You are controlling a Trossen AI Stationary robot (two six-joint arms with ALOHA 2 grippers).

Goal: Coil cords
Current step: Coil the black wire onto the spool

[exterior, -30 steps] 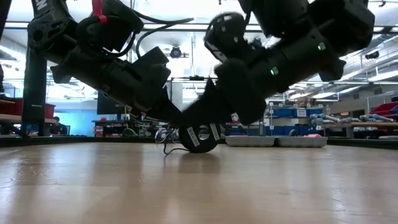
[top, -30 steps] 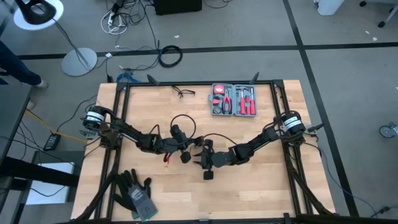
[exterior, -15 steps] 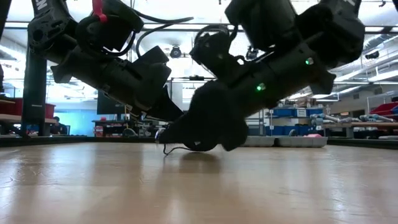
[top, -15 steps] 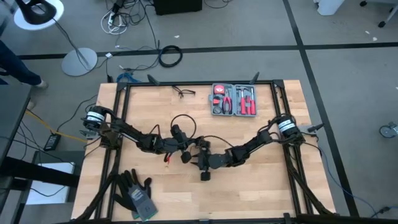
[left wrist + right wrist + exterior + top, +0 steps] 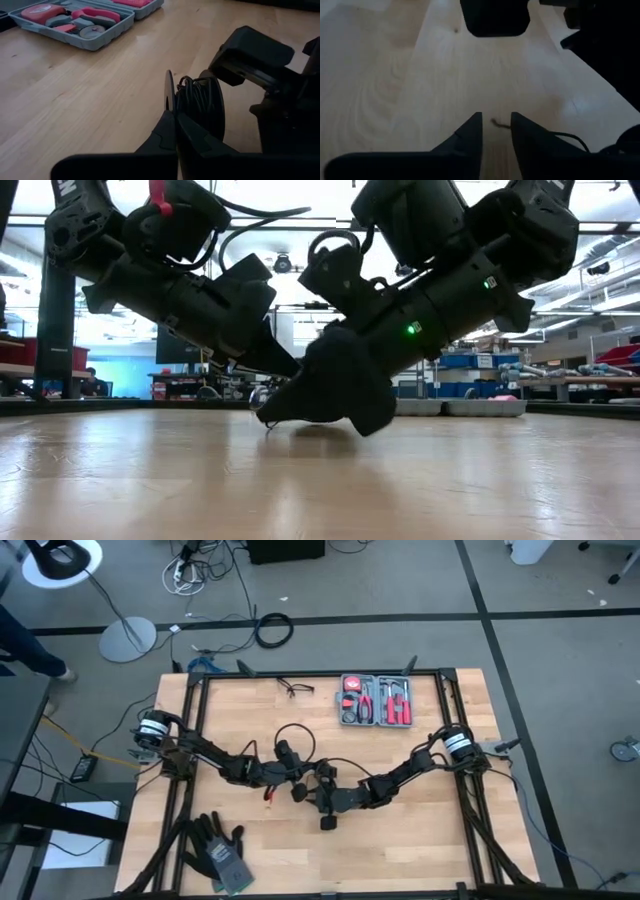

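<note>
Pinching the edge of a thin black disc [image 5: 170, 100], the left gripper [image 5: 175, 114] has its fingers pressed together on it at mid-table. Cord [image 5: 196, 97] is wound in a bundle right behind that disc, between it and a second disc [image 5: 219, 107]; looks like a spool standing on edge. In the high view the left gripper [image 5: 290, 778] sits near table centre, with a loop of cord [image 5: 290, 730] arcing up from it toward the far side and a thin run [image 5: 350, 762] going off toward the right arm.

Right gripper [image 5: 322, 802] is just beside the left one, tips low over the wood. Its fingers [image 5: 470, 131] are spread with a narrow gap, nothing between them; a small cord end [image 5: 499, 123] lies on the table [image 5: 395, 75] just past the tips. Low view shows both grippers [image 5: 275, 412] angled down, tips close together near the surface.

Tool case [image 5: 376, 700] is open at the far edge, glasses-like wire item [image 5: 296, 689] near it. Gloves [image 5: 218, 850] at the near left corner. Ring of thicker cable [image 5: 274, 630] on the floor beyond the table.
</note>
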